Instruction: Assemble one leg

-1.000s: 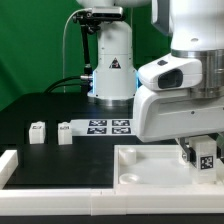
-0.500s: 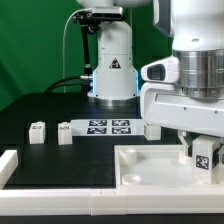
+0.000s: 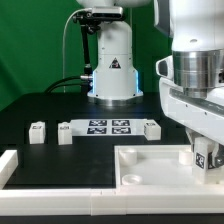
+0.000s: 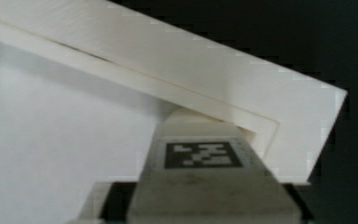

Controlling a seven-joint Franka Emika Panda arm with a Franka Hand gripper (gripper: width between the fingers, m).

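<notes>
My gripper (image 3: 206, 160) is shut on a white leg (image 3: 207, 155) whose black-and-white tag faces the camera. It holds the leg upright at the front right corner of the large white square board (image 3: 150, 163), close above or on it; I cannot tell if they touch. In the wrist view the leg (image 4: 204, 160) sits between the jaws of my gripper (image 4: 202, 200), right at the board's raised corner rim (image 4: 247, 95). A round socket (image 3: 132, 179) shows near the board's front left corner.
Three loose legs lie on the black table: one (image 3: 38, 130), another (image 3: 65, 130), and one (image 3: 152, 128) right of the marker board (image 3: 108, 126). A white rail (image 3: 10, 165) stands at the exterior view's left. The robot base (image 3: 112, 65) is behind.
The arm's body has shifted to the exterior view's right, uncovering the leg beside the marker board. The held leg has stayed at the board's right corner.
</notes>
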